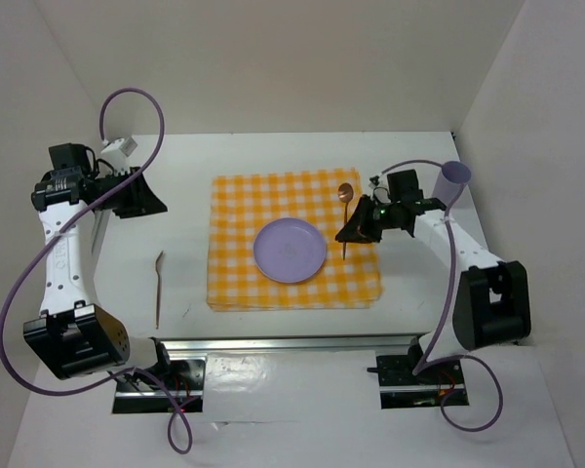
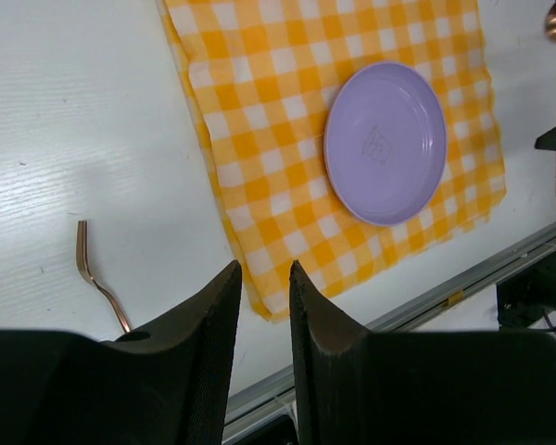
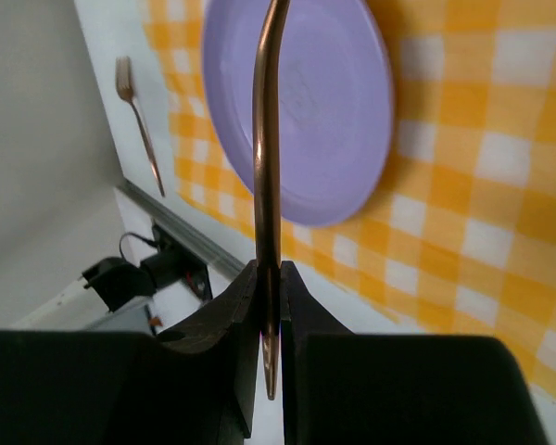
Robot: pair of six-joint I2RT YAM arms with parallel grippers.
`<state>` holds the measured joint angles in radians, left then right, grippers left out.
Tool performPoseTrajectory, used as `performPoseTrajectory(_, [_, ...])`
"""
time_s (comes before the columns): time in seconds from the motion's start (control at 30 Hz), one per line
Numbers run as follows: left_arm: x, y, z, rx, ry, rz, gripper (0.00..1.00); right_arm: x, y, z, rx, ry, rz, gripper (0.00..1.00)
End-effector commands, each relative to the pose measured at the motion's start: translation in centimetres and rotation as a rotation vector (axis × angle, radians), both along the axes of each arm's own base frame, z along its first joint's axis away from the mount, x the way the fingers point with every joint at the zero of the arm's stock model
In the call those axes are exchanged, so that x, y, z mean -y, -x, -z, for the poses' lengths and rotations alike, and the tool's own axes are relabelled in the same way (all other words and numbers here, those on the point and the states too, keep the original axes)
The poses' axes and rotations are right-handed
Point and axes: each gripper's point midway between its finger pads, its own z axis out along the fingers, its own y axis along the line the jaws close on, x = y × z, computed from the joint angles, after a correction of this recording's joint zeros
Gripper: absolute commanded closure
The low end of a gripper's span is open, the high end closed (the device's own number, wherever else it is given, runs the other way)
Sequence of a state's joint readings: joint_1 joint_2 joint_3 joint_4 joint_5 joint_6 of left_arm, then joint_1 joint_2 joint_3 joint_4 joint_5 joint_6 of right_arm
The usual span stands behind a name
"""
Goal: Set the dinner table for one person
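On the white dinner table (image 1: 175,244) lies an orange-and-white checked cloth (image 1: 239,210) with a round purple plate (image 1: 290,251) on it. My right gripper (image 1: 347,232) is shut on the handle of a copper spoon (image 1: 344,195) over the cloth's right side, just right of the plate. The right wrist view shows the spoon (image 3: 267,185) pinched between the jaws of the right gripper (image 3: 269,297), above the plate (image 3: 306,102). A copper fork (image 1: 159,288) lies on the bare table left of the cloth. My left gripper (image 1: 154,200) hangs at the back left, slightly open and holding nothing (image 2: 264,287).
A purple cup (image 1: 454,180) stands at the back right, behind the right arm. A metal rail (image 1: 292,341) runs along the table's near edge. White walls close in the back and both sides. The left wrist view also takes in the fork (image 2: 97,278) and plate (image 2: 385,139).
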<state>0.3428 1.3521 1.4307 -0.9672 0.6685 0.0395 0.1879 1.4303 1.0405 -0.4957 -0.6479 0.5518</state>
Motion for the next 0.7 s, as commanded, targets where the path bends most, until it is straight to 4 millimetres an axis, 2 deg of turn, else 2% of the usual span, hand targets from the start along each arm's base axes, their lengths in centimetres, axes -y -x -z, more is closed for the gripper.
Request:
performPoseTrajectory(0.0, [-0.4, 0.2, -0.3, 0.027, -0.022, 0.009, 0.66, -0.3, 1.2, 1.6, -0.034, -0.073, -0.099, 1.0])
performPoseTrajectory(0.17, [-0.5, 0.6, 0.5, 0.007, -0.032, 0.018, 0.66, -0.5, 1.1, 4.5, -0.076, -0.072, -0.153, 1.0])
performPoseTrajectory(0.3, [-0.5, 0.5, 0.8, -0.002, -0.029, 0.018, 0.66, -0.2, 0.3, 6.8, -0.113, -0.088, -0.155, 1.0])
performPoseTrajectory(0.5, [-0.6, 0.4, 0.8, -0.012, -0.025, 0.018, 0.66, -0.6, 0.2, 8.5, -0.168, -0.146, -0.177, 1.0])
performPoseTrajectory(0.67, [-0.6, 0.4, 0.8, -0.012, -0.025, 0.018, 0.66, 0.4, -0.2, 9.6, -0.179, -0.16, -0.159, 1.0])
